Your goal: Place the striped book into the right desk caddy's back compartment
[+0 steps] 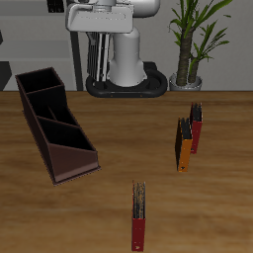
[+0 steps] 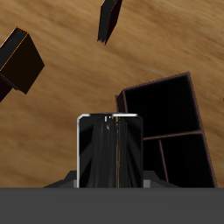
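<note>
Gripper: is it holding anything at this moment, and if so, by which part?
Yes, the striped book. The gripper grips it at its upper end, and the book hangs upright below it, in the air near the table's back.

Light: even, soft, bright | Shadows: none visible beneath the books on the bench (image 1: 119, 148) | Focus: low-resolution, blocky render | Glare: none

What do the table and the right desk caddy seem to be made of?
The table looks like wood with a matte finish: brown, with grain streaks along it. The right desk caddy is harder to tell; its plain dark brown walls show no grain, so it may be painted wood or plastic.
</note>
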